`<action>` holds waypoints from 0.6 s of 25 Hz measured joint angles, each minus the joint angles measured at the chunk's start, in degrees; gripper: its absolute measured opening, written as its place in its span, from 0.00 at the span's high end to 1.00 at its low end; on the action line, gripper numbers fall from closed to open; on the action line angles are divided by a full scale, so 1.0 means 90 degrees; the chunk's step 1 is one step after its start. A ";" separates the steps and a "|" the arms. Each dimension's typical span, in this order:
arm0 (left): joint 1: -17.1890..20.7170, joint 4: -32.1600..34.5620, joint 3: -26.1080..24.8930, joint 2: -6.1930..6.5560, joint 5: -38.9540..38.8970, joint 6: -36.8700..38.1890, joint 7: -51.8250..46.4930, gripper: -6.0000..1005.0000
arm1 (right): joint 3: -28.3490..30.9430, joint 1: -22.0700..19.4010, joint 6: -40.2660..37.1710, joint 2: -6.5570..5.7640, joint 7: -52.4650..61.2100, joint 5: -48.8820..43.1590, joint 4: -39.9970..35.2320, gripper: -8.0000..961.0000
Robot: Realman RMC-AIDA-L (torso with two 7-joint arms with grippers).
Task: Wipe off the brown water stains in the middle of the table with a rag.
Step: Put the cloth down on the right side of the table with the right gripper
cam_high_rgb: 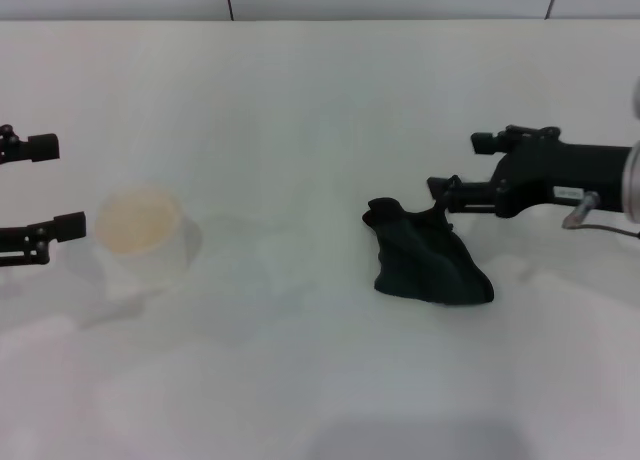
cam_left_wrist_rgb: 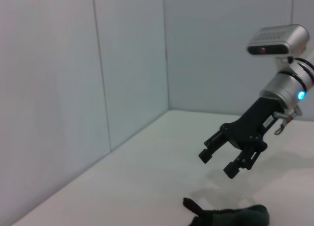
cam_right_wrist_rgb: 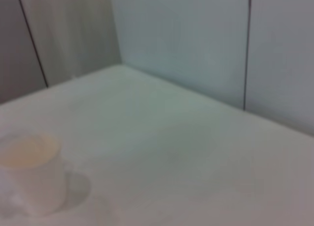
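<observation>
Looking down from the head camera, the large plain white smooth table (cam_high_rgb: 320, 380) fills almost the whole picture, its far edge meeting a pale panelled wall. A soft, crumpled black-to-dark-grey rag (cam_high_rgb: 430, 255) lies on the tabletop right of centre, bunched into folds with a peak toward the far edge. The black right gripper (cam_high_rgb: 458, 165) reaches in from the right edge, its two fingers spread apart; the nearer finger ends right at the rag's upper fold, though whether it touches the cloth cannot be told. At the left edge the black left gripper (cam_high_rgb: 48, 185) shows only its two fingertips, held well apart with nothing between them. Just beside those tips stands a squat white cup (cam_high_rgb: 142, 230) with a brownish inside, left of centre. Between cup and rag only faint greyish marks show on the surface; the brown water stains cannot be made out as a distinct blot.

From the left wrist camera, the right gripper (cam_left_wrist_rgb: 219, 162) hangs above the table (cam_left_wrist_rgb: 122, 186) on its silver and black arm, fingers apart and holding nothing. Below it, the rag (cam_left_wrist_rgb: 230, 217) lies on the surface, clear of the fingertips in this view.

From the right wrist camera, the white cup (cam_right_wrist_rgb: 32, 174) stands on the table (cam_right_wrist_rgb: 186, 152), well apart from the far corner where two walls meet.
</observation>
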 joint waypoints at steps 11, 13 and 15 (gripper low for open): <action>0.0090 0.0002 -0.0206 -0.0239 -0.0174 -0.0043 -0.0008 0.12 | 0.1729 0.0052 -0.1904 0.0004 -0.2652 0.1951 0.1382 0.12; 0.0112 0.0004 -0.0211 -0.0275 -0.0183 -0.0046 -0.0039 0.12 | 0.2036 0.0065 -0.2262 0.0006 -0.2843 0.1974 0.1509 0.12; 0.0132 0.0005 -0.0211 -0.0299 -0.0197 -0.0047 -0.0055 0.12 | 0.2209 0.0065 -0.2512 0.0006 -0.3010 0.1942 0.1549 0.12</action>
